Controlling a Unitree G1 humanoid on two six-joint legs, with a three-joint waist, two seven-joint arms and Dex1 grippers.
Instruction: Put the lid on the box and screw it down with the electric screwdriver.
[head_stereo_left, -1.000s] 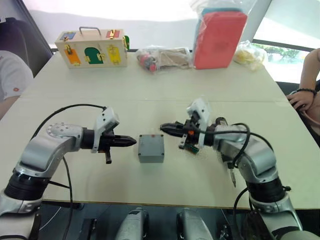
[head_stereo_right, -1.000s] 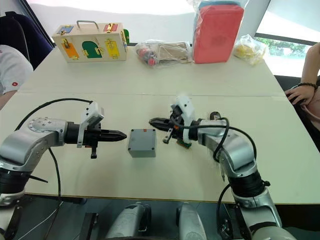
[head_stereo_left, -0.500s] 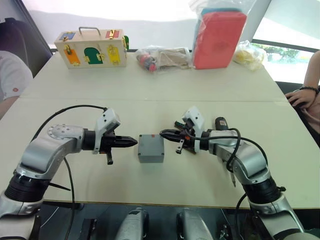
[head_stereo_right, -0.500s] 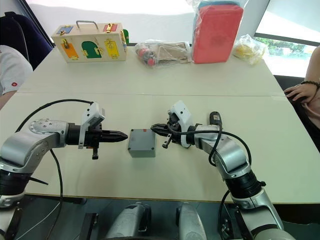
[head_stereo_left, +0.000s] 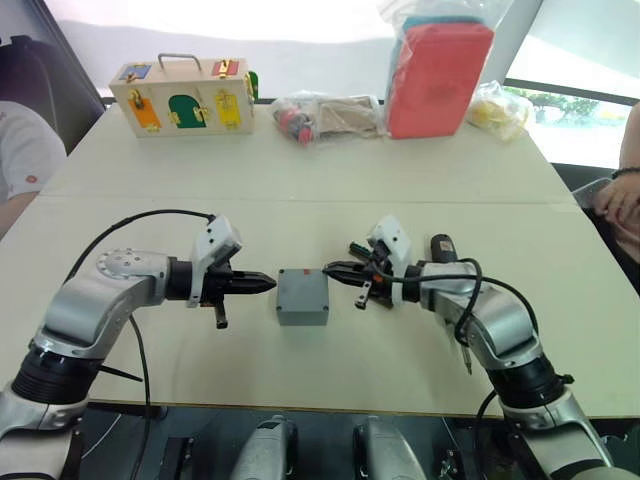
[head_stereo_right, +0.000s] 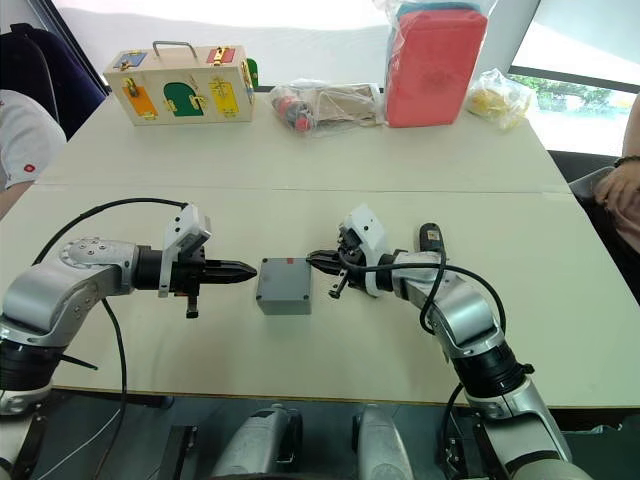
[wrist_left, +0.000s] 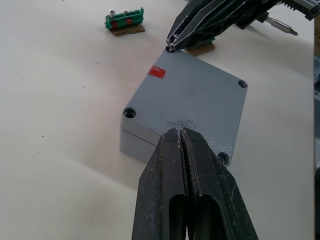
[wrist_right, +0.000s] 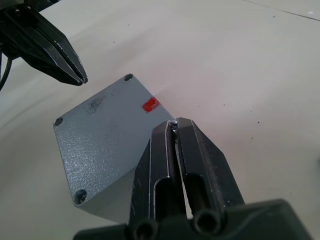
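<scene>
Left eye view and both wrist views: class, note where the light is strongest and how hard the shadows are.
Left eye view: the window behind the table is washed out white, and the far tabletop glares pale. Left wrist view: the lid is evenly lit, while the box wall below it is darker, with a faint soft shadow on the table. Right wrist view: soft light, no hard-edged shadow.
</scene>
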